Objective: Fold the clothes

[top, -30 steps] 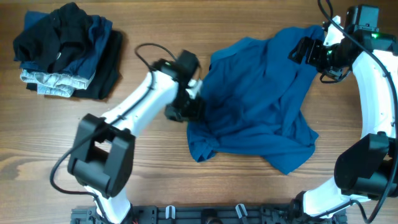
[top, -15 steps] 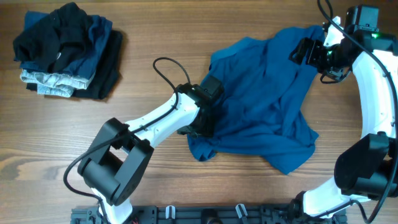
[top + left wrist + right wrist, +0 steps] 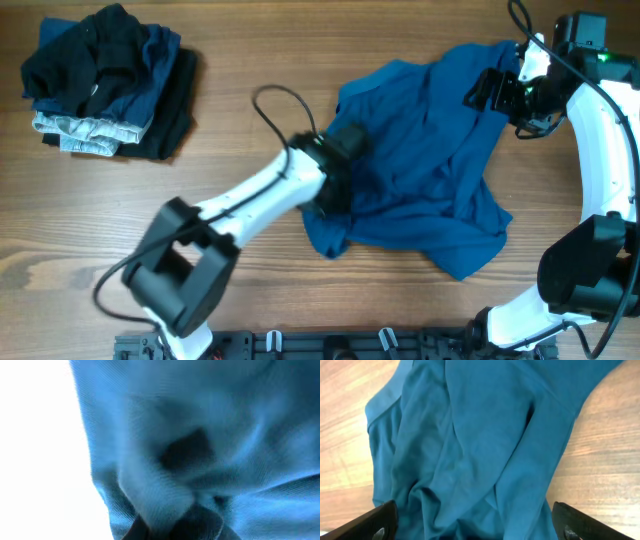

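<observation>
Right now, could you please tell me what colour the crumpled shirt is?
Plain mid-blue shirt, no pattern; clearest in the right wrist view.

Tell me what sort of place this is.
Probably a robot lab bench set up for laundry folding: a wooden table carries a crumpled blue shirt and a stack of folded garments, with a white left robot arm and right robot arm reaching onto the shirt.

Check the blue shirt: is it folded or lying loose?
Not folded. The blue shirt lies loose and crumpled on the table, spread unevenly with ridges and wrinkles, ragged outline, no flat layered panels or straight fold edges.
</observation>
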Available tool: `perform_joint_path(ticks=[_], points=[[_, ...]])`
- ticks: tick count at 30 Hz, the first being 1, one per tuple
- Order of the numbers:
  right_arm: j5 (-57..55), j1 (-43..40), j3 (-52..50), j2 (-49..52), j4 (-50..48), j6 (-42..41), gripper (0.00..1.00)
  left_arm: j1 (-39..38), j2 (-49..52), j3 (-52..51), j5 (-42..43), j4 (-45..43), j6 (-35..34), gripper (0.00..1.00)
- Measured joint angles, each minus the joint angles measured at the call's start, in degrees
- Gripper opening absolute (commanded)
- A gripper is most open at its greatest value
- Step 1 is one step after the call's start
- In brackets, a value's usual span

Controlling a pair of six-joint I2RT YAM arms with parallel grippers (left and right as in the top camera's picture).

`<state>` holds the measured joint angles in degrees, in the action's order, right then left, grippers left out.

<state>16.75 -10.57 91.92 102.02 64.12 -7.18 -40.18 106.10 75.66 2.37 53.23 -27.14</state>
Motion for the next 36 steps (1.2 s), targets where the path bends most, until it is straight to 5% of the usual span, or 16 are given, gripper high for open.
perform_joint_path(ticks=[11, 20, 29, 36], points=[[0.4, 3.4, 0.0, 0.0, 10.8, 0.9, 0.96, 25.2, -13.1, 12.6, -2.9, -8.7, 0.0, 0.04], [0.2, 21.5, -2.2, 0.0, 1.2, -3.0, 0.78, 26.3, -13.0, 12.6, -3.1, -12.4, 0.2, 0.04], [-6.1, 22.4, -15.1, 0.0, -20.4, -8.4, 0.7, 26.3, -13.0, 12.5, -3.2, -9.9, 0.3, 0.04], [-7.5, 22.6, -16.5, 0.9, -23.3, -9.1, 0.66, 26.3, -13.0, 12.5, -3.2, -8.9, 0.3, 0.04]])
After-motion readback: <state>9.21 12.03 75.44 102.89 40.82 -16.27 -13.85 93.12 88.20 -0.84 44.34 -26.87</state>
